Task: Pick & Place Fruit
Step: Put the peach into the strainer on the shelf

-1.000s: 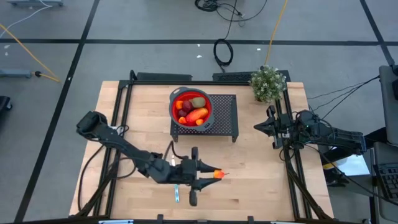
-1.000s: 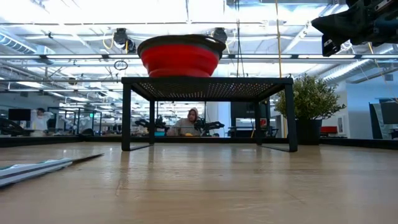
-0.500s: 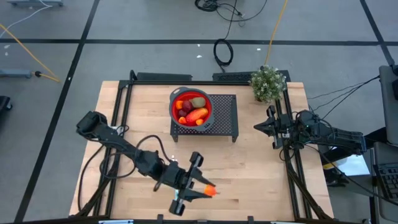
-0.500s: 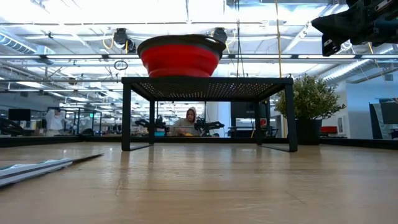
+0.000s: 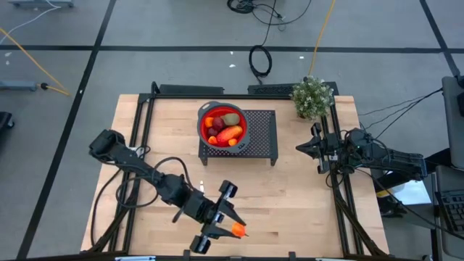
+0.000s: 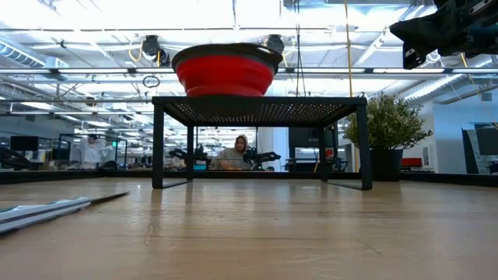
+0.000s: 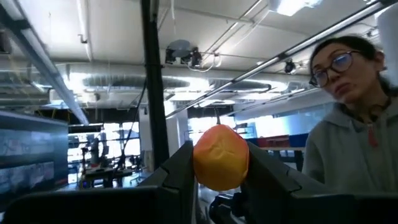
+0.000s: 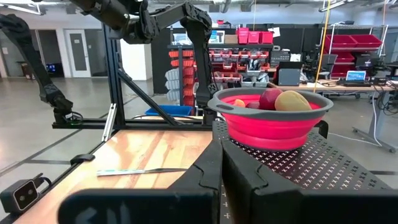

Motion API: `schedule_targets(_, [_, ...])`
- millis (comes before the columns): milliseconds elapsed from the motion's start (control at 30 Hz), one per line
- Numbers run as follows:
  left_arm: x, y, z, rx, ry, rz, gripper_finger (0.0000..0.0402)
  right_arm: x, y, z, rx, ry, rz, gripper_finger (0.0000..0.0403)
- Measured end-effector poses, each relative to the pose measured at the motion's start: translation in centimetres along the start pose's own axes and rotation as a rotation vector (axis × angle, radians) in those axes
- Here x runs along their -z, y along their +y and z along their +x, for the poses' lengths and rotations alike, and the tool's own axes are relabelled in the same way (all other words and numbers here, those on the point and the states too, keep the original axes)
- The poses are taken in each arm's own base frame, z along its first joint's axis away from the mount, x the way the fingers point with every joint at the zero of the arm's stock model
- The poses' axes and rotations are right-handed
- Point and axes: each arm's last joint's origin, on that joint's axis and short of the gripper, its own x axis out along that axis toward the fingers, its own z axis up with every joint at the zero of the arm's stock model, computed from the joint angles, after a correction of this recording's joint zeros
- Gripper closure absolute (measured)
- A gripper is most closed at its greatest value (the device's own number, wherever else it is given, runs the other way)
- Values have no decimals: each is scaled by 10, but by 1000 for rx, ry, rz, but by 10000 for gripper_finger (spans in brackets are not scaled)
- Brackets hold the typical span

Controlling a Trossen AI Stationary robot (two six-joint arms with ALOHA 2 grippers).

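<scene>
Near the front edge of the surface [image 5: 304,203], a small orange fruit [image 5: 237,230] is held between the jaws of the left gripper [image 5: 230,229], which are clenched on it from both sides; in the left wrist view the fruit [image 7: 221,157] is seen lifted, with room ceiling behind it. The other fruit pieces, among them a red-orange oval [image 5: 229,133] and a brown-green kiwi-like piece [image 5: 230,118], are lying in the red collapsible bowl [image 5: 203,123], which is set on a black perforated stand [image 5: 262,134] at the back of the surface. A knife [image 8: 142,170] is lying on the wood in front of the stand, beneath the left arm. The right gripper [image 5: 304,147] is parked at the right side near a potted plant [image 5: 312,96], its jaws closed on nothing.

The step in hand is judged to be the carrying of the orange piece. The grip should be kept steady and the fruit kept high enough to clear the knife and any rim, and it should be released only once low over its destination, so that it cannot roll.

The destination cannot be established. The held fruit is absent from the low view. The bowl's lower contents are hidden by its wall. A person in a grey hooded top [image 7: 348,155] is cut off at the edge of the left wrist view.
</scene>
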Motion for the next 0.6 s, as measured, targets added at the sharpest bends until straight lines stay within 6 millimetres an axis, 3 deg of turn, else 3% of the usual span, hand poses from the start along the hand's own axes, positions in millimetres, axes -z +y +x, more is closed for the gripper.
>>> schedule_targets(167, [5, 6, -1, -236, 64, -102, 291, 0, 0, 0, 0, 0, 0, 403])
schedule_targets(333, [27, 15, -7, -538, 263, -210, 291, 0, 0, 0, 1, 0, 0, 403])
schedule_targets(600, [54, 35, -23, -752, 475, -301, 291, 0, 0, 0, 1, 0, -16, 403])
